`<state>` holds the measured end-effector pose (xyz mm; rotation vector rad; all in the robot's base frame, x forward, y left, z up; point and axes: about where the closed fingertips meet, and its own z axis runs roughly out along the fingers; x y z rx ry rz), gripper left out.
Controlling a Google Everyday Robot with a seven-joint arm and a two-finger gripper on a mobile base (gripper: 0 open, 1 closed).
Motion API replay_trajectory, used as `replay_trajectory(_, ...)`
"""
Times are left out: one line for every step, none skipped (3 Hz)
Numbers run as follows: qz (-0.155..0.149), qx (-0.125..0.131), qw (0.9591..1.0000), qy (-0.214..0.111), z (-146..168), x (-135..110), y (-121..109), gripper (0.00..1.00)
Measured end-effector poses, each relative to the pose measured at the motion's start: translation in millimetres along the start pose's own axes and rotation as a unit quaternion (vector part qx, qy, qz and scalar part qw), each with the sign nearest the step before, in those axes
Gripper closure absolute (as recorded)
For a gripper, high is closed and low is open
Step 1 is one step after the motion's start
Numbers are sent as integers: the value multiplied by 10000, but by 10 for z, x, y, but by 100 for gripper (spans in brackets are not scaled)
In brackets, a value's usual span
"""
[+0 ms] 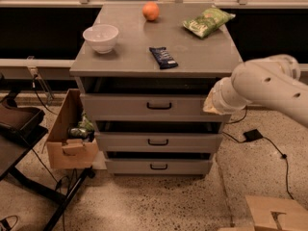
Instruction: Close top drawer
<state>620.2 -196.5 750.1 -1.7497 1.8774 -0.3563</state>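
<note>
We see the tool (210, 105), pale tan and dull, at the right end of the top drawer (144, 106), whose front looks matt grey and smooth; behind the tool the arm (264, 83) has a white, faintly glossy plastic shell; up and left of the tool, the matt grey desk (130, 57) carries a glossy white bowl (100, 37), a shiny dark wrapper (163, 57) and a crinkled green bag (207, 21); low to the tool's left stands a dull brown cardboard box (67, 134); the floor (159, 201) is speckled stone.
</note>
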Motion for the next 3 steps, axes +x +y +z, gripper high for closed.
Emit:
replay_trajectory(-498, -54, 9975, 503, -662, 5, -264, 100)
replay_trajectory(-463, -113, 9920, 1166, -1263, 190, -400, 100)
replay_trajectory(35, -408, 9790, 1997, -1685, 682, -215, 100)
